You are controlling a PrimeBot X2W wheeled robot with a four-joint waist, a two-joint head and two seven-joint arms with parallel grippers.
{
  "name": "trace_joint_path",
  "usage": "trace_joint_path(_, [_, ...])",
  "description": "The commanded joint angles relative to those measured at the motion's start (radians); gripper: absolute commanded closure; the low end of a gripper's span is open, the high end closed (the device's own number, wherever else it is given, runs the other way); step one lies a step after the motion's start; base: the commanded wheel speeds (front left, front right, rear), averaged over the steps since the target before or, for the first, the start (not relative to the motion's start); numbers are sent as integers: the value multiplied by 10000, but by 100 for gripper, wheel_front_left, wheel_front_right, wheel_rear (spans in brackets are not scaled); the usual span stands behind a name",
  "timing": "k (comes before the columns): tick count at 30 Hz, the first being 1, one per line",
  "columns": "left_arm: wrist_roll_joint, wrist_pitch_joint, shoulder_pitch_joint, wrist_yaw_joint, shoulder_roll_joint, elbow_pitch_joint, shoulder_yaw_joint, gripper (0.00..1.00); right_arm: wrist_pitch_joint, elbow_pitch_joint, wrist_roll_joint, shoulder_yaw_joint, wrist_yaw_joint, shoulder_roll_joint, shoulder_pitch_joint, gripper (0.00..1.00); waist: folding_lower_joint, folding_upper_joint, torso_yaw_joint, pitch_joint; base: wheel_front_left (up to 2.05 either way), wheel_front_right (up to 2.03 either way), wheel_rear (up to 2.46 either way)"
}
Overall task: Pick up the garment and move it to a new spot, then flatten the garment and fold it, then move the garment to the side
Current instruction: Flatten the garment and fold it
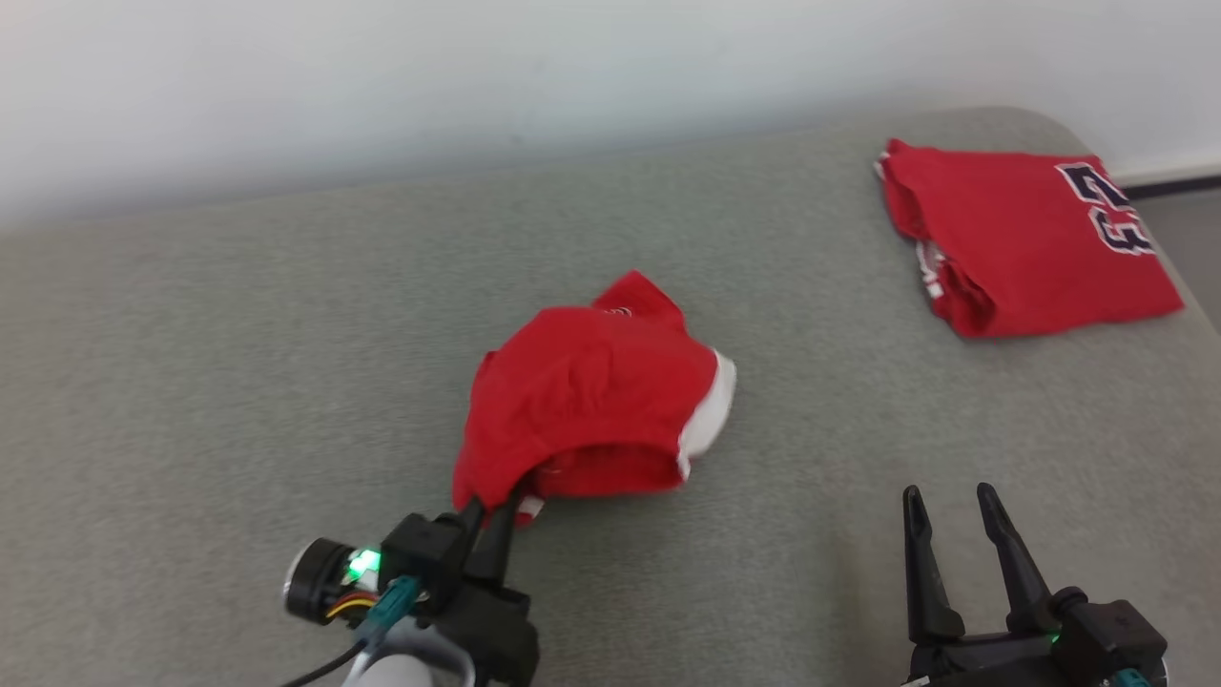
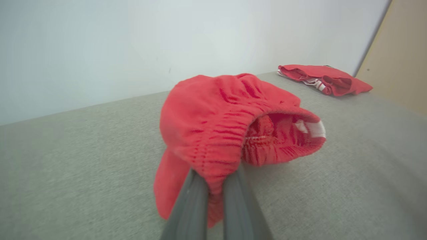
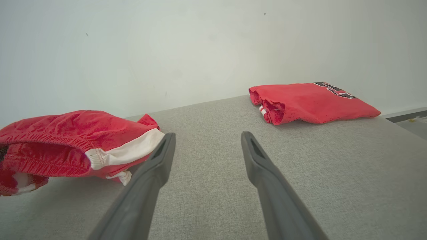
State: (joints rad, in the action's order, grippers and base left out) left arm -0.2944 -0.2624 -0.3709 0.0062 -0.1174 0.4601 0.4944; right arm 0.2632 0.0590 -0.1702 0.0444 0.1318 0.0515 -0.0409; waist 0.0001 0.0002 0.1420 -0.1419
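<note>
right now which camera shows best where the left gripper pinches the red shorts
The left wrist view: the left gripper is shut on the red shorts at the elastic waistband, close and unobstructed. The head view shows the same pinch from above, small, fingertips tucked under fabric. The right wrist view gives the shorts' white-striped side.

A grey woven-fabric surface point(image 1: 191, 382) (its far corner rounded) lies across the head view; a plain white wall point(image 1: 382, 76), evenly lit, stands at twelve o'clock. At two o'clock, a dark skirting strip point(image 1: 1173, 184) meets grey floor point(image 1: 1192, 229).
</note>
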Motion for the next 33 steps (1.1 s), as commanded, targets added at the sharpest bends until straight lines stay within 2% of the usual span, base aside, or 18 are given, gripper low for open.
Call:
trace_joint_path(1, [62, -27, 337, 87, -219, -321, -134, 100, 6, 20, -17, -90, -28, -30, -121, 0, -1, -2, -882, 476, 0, 0, 0])
trace_joint_path(8, [-155, 146, 1535, 386, -1082, -1888, -586, 100, 5, 97, -43, -302, -28, -28, -234, 0, -1, -2, -1568, 871, 0, 0, 0])
trace_joint_path(13, [-381, 407, 2213, 534, -1730, -1963, -959, 100, 6, 201, 2, -474, -28, -27, -264, 0, -1, -2, -1457, 984, 0, 0, 0])
trace_joint_path(15, [-513, 419, 2266, 546, -1769, -1806, -1050, 100, 6, 214, 31, -461, -28, -28, -291, 0, -1, -2, -1336, 1007, 0, 0, 0])
trace_joint_path(17, [-493, 497, 2274, 625, -1815, -1618, -1057, 0, 6, 197, 22, -376, -29, -25, -342, 0, -1, -2, -1265, 1007, 0, 0, 0])
trace_joint_path(22, [-677, 506, 2533, 494, -1803, -1135, -987, 0, 6, 174, -81, -246, -29, -30, -456, 0, -1, -2, -1308, 992, 0, 0, 0])
trace_joint_path(28, [-837, 416, 3244, 580, -1869, -1193, -970, 0, 5, 210, -240, -289, -29, -25, -508, 0, -1, -2, -1507, 1076, 0, 0, 0])
trace_joint_path(33, [-1038, 636, 4018, 818, -2017, -1592, -1027, 0, 6, 218, -303, -280, -29, -25, -565, 0, -1, -2, -1735, 1173, 0, 0, 0])
